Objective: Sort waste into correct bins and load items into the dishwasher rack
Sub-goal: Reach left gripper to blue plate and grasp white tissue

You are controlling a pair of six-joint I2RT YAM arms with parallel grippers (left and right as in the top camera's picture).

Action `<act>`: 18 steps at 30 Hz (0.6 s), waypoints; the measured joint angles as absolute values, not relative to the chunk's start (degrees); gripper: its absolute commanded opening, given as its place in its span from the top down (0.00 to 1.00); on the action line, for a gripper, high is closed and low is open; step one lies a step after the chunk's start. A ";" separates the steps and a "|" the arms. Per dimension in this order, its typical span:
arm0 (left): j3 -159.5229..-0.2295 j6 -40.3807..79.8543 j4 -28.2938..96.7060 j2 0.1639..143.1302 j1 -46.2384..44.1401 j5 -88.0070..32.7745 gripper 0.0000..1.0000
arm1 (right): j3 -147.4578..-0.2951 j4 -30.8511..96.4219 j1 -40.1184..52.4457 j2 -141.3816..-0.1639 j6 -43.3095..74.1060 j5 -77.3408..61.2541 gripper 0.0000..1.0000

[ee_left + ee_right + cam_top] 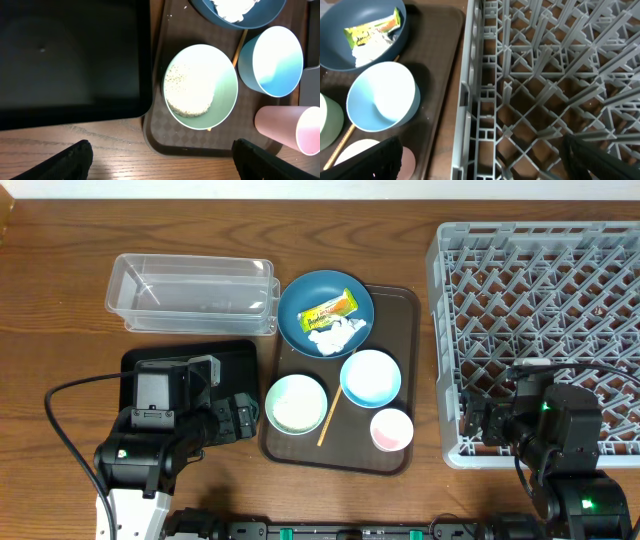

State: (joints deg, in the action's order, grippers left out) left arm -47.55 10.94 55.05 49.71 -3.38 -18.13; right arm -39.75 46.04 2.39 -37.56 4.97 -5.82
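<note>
The left gripper (pixel 165 161) hangs with its fingers spread wide and empty, above the right edge of the black tray, beside the brown serving tray (pixel 159 131) and just short of the pale mint bowl (pixel 222 75). That bowl holds a patch of loose rice grains (pixel 189 92), so any tilt while lifting it would likely scatter them over the tray rather than into the black tray (pixel 70 55) alongside. It is also crowded: the light blue bowl (pixel 272 60) and pink cup (pixel 295 131) sit close, and the wooden chopstick (pixel 330 420) lies just beside its rim, so a finger going down on that side could knock a neighbour or roll the stick. The right gripper (pixel 480 159) is likewise spread and empty, over the left side of the dishwasher rack (pixel 545 75), where upright pegs could snag a finger. Farther off, the snack wrapper (pixel 330 308) and crumpled tissue (pixel 336 333) touch inside the dark blue dish (pixel 300 315); one pinch might take both to the same bin. The clear tub (pixel 190 292) stands beyond.
</note>
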 measured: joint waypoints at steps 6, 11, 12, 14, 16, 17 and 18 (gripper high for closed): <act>-47.55 10.92 51.68 49.89 -3.38 -18.13 0.08 | -39.77 48.18 2.39 -37.50 4.97 -5.82 0.01; -47.68 10.83 46.63 53.15 -3.70 -18.13 0.09 | -39.79 48.21 2.39 -37.50 4.97 -5.76 0.01; -47.81 10.52 45.54 54.43 -4.14 -18.09 0.09 | -39.79 48.21 2.39 -37.50 4.97 -5.72 0.01; -48.90 9.74 43.51 57.71 -5.54 -18.09 0.09 | -39.79 48.21 2.39 -37.50 4.97 -5.69 0.01; -50.92 8.75 42.19 61.01 -7.05 -18.02 0.09 | -39.81 48.21 2.39 -37.50 4.97 -5.61 0.01; -52.64 8.23 41.69 63.42 -8.08 -17.69 0.09 | -39.81 48.23 2.39 -37.50 4.97 -5.61 0.01; -54.22 7.68 41.58 65.30 -8.88 -17.43 0.09 | -39.81 48.23 2.39 -37.50 4.97 -5.61 0.01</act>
